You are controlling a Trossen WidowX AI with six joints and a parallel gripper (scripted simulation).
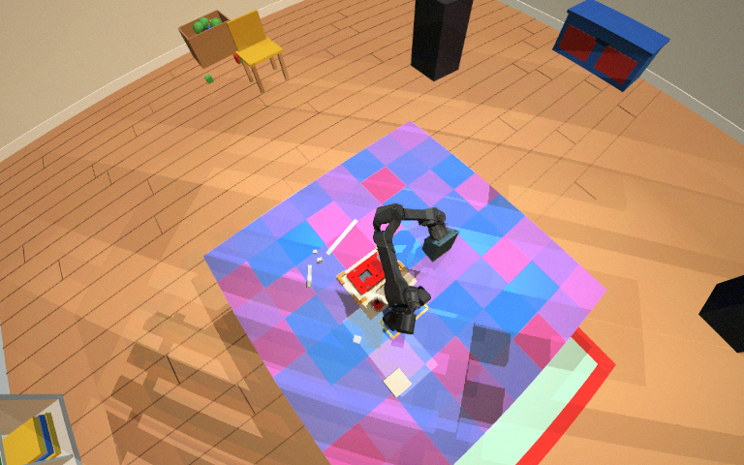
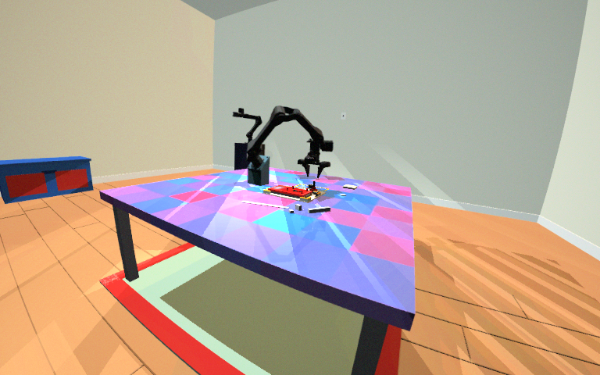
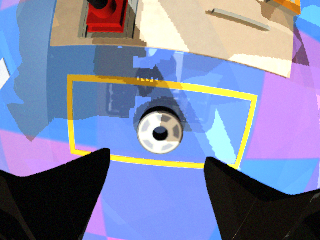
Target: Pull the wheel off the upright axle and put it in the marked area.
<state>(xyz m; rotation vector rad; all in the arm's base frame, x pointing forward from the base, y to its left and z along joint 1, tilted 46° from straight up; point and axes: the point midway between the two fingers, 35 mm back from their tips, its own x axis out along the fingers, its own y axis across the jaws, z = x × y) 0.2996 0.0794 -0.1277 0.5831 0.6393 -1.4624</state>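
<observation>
The wheel (image 3: 160,145), a pale spoked disc with a dark rim and centre hole, shows within the yellow outline of the marked area (image 3: 70,115) (image 1: 393,335) in the wrist view. It is clear of both fingers; whether it lies flat on the table or is still a little above it I cannot tell. My gripper (image 3: 158,159) (image 2: 312,176) is open and empty, pointing down above the table, with its fingertips either side of the outline's near edge. The upright axle (image 3: 100,6) is a bare black post on a red block (image 3: 106,21) beyond the outline.
A beige board (image 3: 175,30) with a red plate (image 1: 356,282) (image 2: 283,190) adjoins the marked area. White bars (image 1: 341,236) (image 2: 319,209) and small blocks (image 1: 356,339) (image 2: 298,206) lie around it. A cream square (image 1: 397,382) (image 2: 350,186) lies farther off on the table.
</observation>
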